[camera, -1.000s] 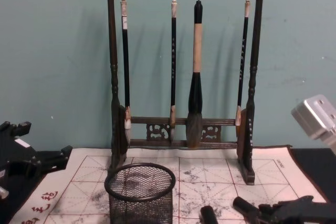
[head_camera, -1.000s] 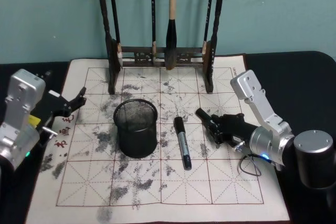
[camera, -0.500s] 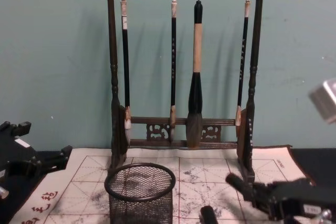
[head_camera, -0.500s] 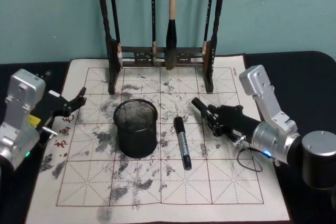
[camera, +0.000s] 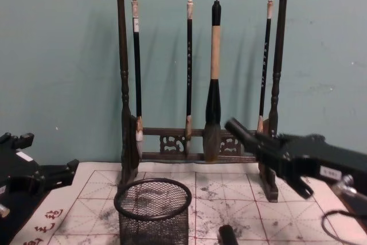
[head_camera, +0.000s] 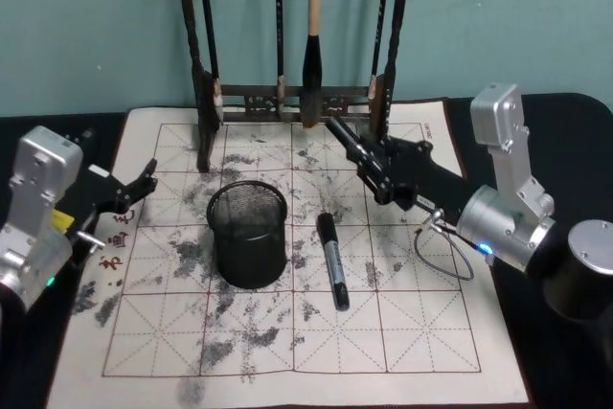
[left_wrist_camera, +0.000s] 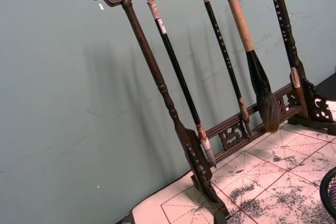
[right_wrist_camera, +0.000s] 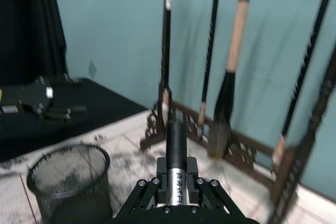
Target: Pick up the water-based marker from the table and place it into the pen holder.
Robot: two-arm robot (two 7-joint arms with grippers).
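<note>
Water-based marker is off the mat. In the head view your right gripper is clamped on its barrel and has risen from beside the pen holder to just in front of the brush rack, cap pointing up and left. A second marker lies flat on the table, just right of the holder. Your left gripper is parked at the mat's left edge, fingers spread.

The left wrist view gives you the rack and a sliver of the holder's rim.

In the right wrist view the marker sits pinched between the pads, with the holder's open mouth in sight.

In the chest view the right gripper now rides higher than the holder's rim. I judge the lift done. You have the height to swing left over the cup and tip the marker in.
</note>
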